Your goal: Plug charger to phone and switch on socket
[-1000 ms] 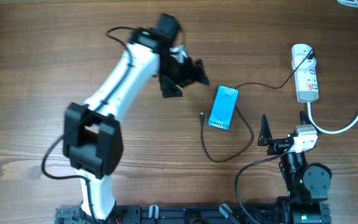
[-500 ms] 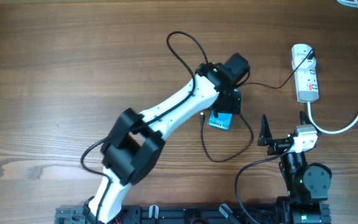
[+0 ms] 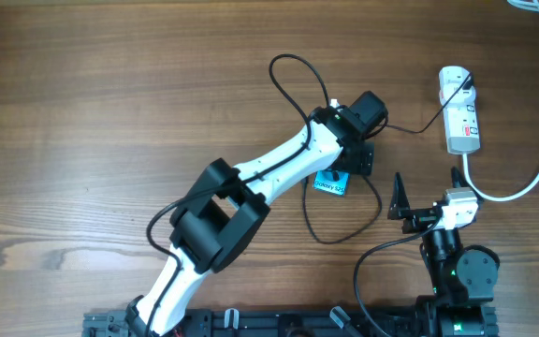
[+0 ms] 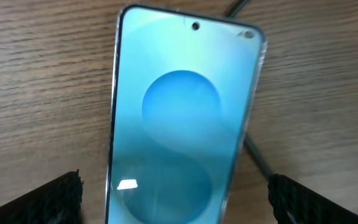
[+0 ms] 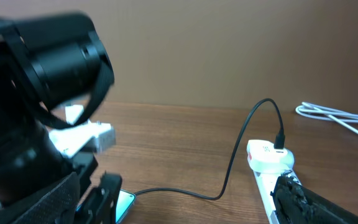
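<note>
Right of centre on the table, about midway between the near and far edges, lies the phone, screen up, teal with a round shape. From overhead only its near end shows, because the left arm reaches in from the near-left corner and covers the rest.

Surroundings:
- The socket lies close to the right edge, in the far half and well apart from the phone. A thick white cord leaves its near end, curves to the right edge and runs off toward the far-right corner.
- The charger has its white plug seated in the socket's far end. Its cable runs left, passes under the left arm, then loops round the phone's right side and near end.
- The cable's free end comes up on the phone's left side to the arm's edge. The tip is not made out.
- The wrist view shows the cable on the wood just beside the phone's right edge.

Fingers:
- The left fingers are spread wide, one on each side of the phone and directly above it. No contact is visible and nothing is held.
- The right fingers are parted fully and empty. They are parked about midway between the near and far edges, between the phone and the socket, with the cable loop just to their left.
</note>
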Available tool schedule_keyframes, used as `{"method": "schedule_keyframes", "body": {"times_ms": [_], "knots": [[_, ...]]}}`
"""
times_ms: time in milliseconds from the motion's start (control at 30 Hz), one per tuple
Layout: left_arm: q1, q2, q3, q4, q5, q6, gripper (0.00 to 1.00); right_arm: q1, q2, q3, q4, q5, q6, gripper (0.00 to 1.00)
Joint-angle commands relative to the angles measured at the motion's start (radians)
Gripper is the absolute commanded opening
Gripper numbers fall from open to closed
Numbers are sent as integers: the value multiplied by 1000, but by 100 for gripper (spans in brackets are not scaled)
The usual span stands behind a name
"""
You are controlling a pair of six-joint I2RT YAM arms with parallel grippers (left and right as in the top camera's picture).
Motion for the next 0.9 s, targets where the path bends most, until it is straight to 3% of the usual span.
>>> {"method": "schedule_keyframes", "body": {"times_ms": [0, 367, 533, 667, 767, 867], "knots": [[0, 52, 13, 6, -18, 50, 100, -4, -9, -1, 3, 13, -2, 100], [0, 83, 13, 61, -74, 150, 100, -4, -9, -1, 3, 13, -2, 100], [-1, 93, 13, 59, -77, 172, 88, -4, -9, -1, 3, 13, -2, 100], [-8, 93, 13, 54, -77, 172, 86, -4, -9, -1, 3, 13, -2, 100], [-21, 93, 13, 36, -77, 172, 94, -4, -9, -1, 3, 13, -3, 100], [-29, 93, 13, 29, -78, 194, 95, -4, -9, -1, 3, 13, -3, 100]]}}
